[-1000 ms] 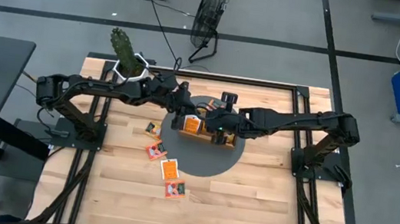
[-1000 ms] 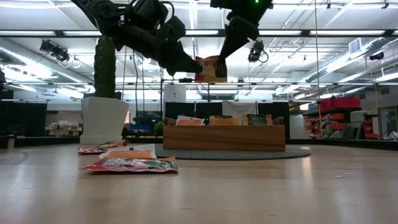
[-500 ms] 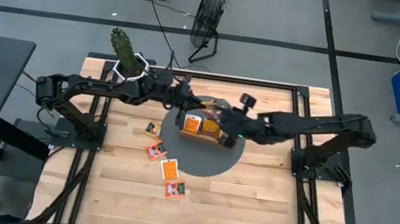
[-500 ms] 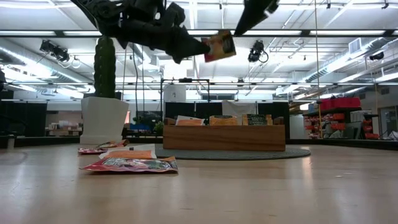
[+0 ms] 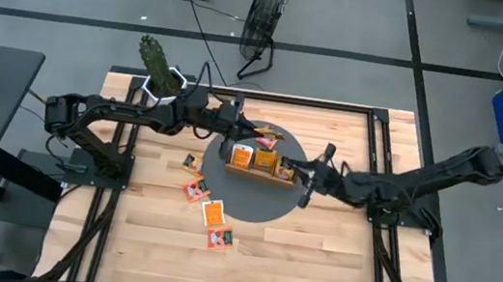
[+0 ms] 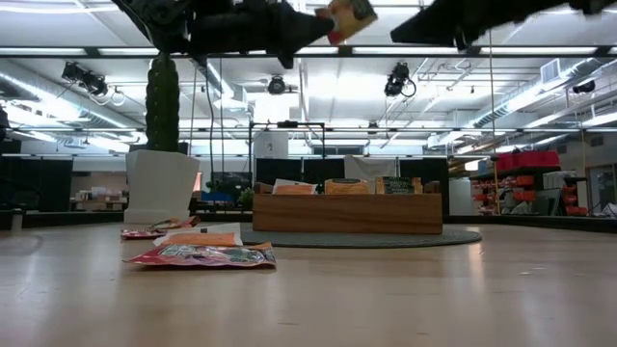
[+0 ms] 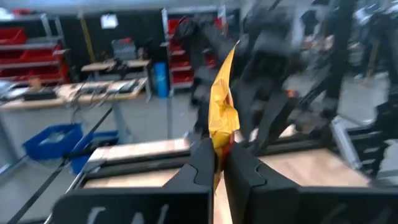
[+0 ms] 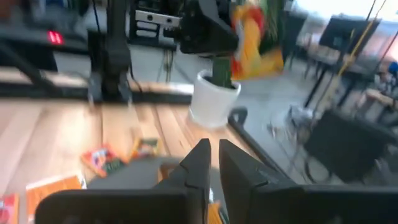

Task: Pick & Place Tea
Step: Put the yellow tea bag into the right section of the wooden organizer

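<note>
Workshop floor, cables, a standing fan (image 5: 265,11) beyond the wooden surface (image 5: 314,256).

High view: left gripper (image 5: 251,131) pinches an orange tea sachet (image 5: 267,140) above the tray (image 5: 260,165), which sits on a dark mat (image 5: 273,202). Four loose sachets (image 5: 213,214) lie near-left. Right gripper (image 5: 307,177) empty at the tray's right end.

Low view: sachet (image 6: 349,13) hangs high over the tray (image 6: 347,212).

Left wrist: fingers clamped on the sachet (image 7: 222,118).

Right wrist: fingers (image 8: 198,163) nearly closed, holding nothing.

Judgement: line the sachet up with a free compartment, lower it edge-first, release only once inside.
</note>
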